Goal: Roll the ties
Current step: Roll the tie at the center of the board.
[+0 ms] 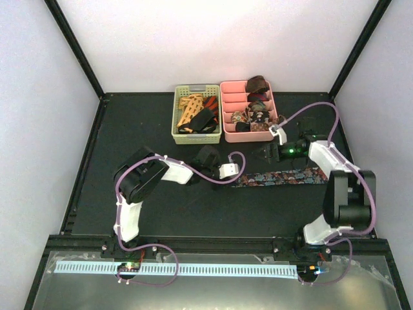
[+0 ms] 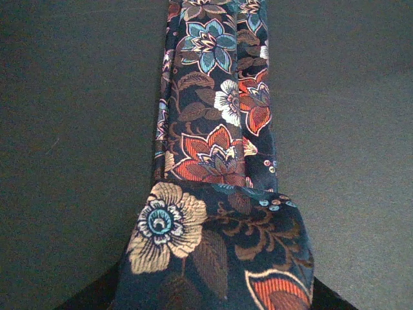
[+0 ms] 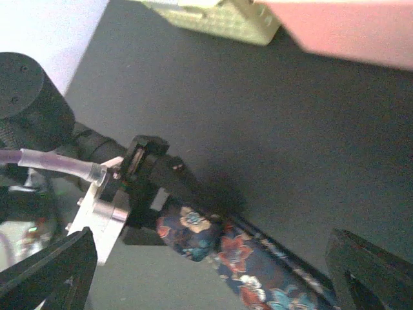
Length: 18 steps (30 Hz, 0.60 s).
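From above, I see the tie (image 1: 281, 177) lying flat on the worktop, right of centre, with my left gripper (image 1: 231, 172) at its left end and my right gripper (image 1: 266, 152) just behind it. Left wrist: that end is folded back over the strip and clamped in the jaws, I judge to start the coil. Right wrist: the jaws are spread wide and hold nothing, leaving the roll room.

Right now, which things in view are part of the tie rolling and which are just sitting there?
Job: floral tie, laid flat, one end in the left gripper; right gripper, open; loose ties in the pale green basket; coiled ties in the pink divided tray.
Not the job: pale green basket and pink divided tray themselves, containers only.
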Available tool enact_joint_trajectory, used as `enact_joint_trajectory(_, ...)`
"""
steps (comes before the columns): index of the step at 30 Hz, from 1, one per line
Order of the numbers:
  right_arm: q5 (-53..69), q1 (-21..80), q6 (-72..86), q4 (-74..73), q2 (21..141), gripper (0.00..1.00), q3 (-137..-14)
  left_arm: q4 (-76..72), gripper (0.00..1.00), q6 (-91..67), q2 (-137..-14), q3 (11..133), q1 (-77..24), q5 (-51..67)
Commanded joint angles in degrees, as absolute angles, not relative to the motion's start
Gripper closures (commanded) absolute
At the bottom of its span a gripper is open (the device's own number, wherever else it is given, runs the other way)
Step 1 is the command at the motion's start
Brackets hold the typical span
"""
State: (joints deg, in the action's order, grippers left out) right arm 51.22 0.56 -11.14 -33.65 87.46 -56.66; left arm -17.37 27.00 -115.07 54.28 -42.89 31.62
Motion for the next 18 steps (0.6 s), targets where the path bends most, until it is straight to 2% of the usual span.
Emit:
enact_joint_trajectory(1,65.3,0.1,-18.5,-43.2,97.2,0.0,-58.2,-8.8,0.63,28.8,-117.4,55.0,-42.9,25.6)
enact_joint_trajectory(5,63.6,0.8,-9.6,-34.2,97.0,0.01,-51.4,-8.7,0.63,28.9,-117.0,54.8,-42.9,24.8)
enact_joint_trajectory(9,60.7,4.4,-0.1,-24.5,95.4,0.1,-47.0,-8.4,0.63,28.8,-117.2,54.8,-42.9,24.9)
enact_joint_trajectory(18,55.7,10.8,6.0,-19.3,100.6,0.44,-46.9,-8.6,0.64,28.5,-117.1,54.8,-42.9,24.6)
